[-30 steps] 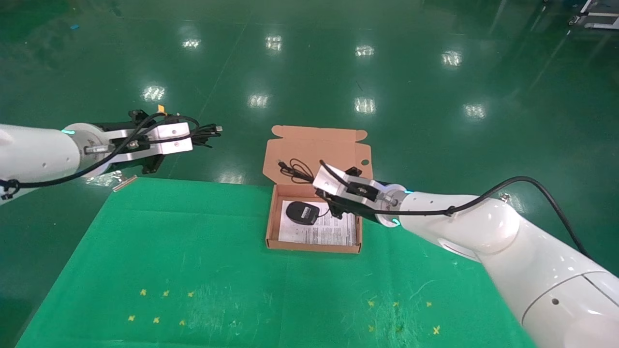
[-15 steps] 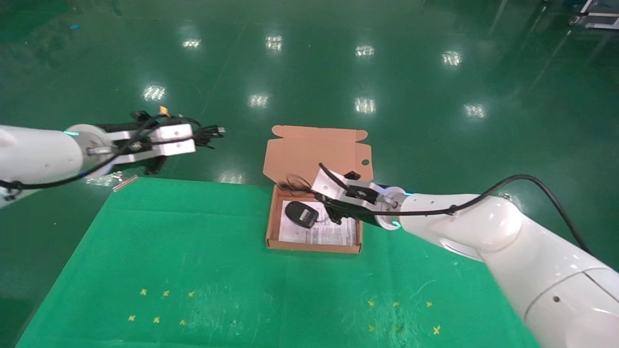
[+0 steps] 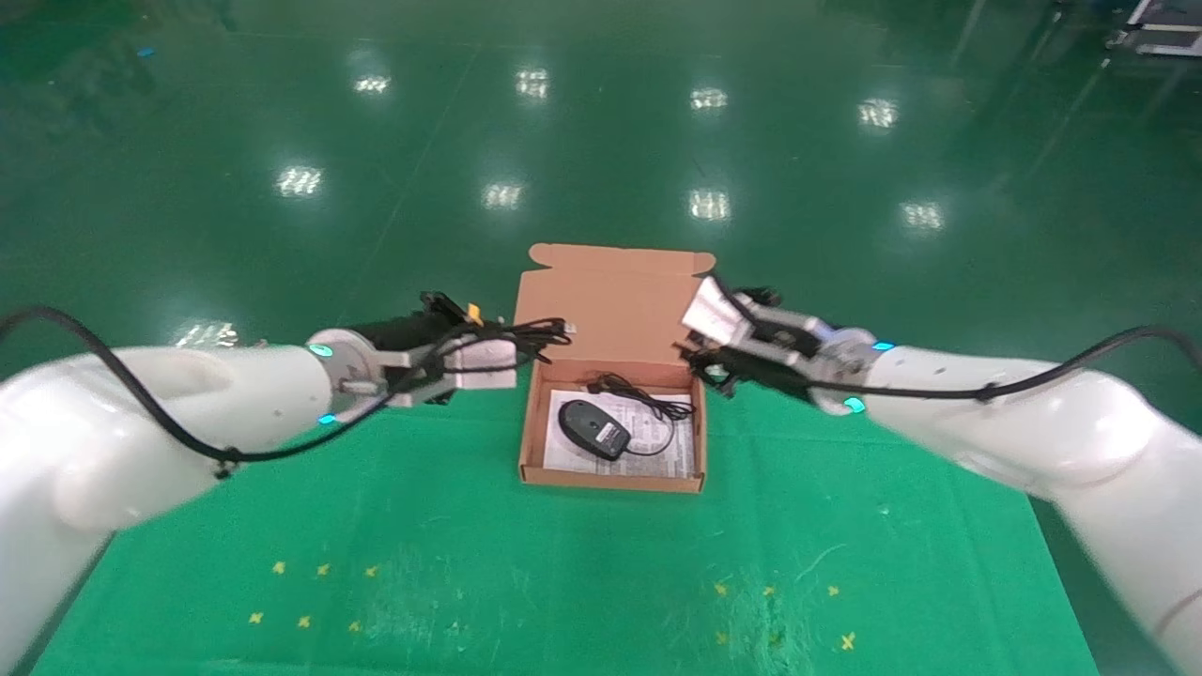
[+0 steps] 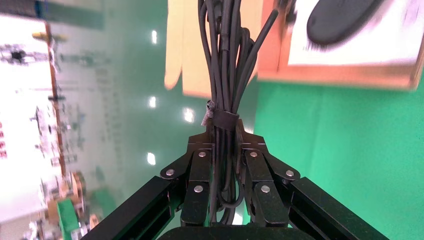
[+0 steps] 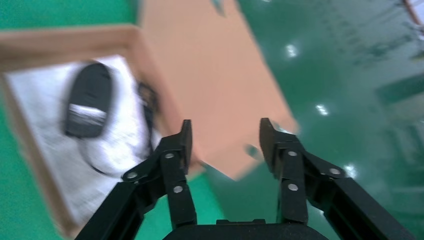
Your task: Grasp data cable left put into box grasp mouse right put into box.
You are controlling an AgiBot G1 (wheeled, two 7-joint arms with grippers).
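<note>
Left pincer [image 4: 226, 150] clamped on data cable [image 4: 226, 60], box [image 4: 345, 70] beyond, mouse [image 4: 340, 14] inside

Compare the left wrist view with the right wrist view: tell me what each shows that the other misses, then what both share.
Only the left wrist view shows the data cable, a tied bundle clamped in the left end effector and reaching past the box's near corner. Only the right wrist view shows the right end effector, open and holding nothing, with the raised lid beyond it and the mouse's cord beside the mouse. Both show the box with the mouse lying on its white printed sheet, and the green cloth.
</note>
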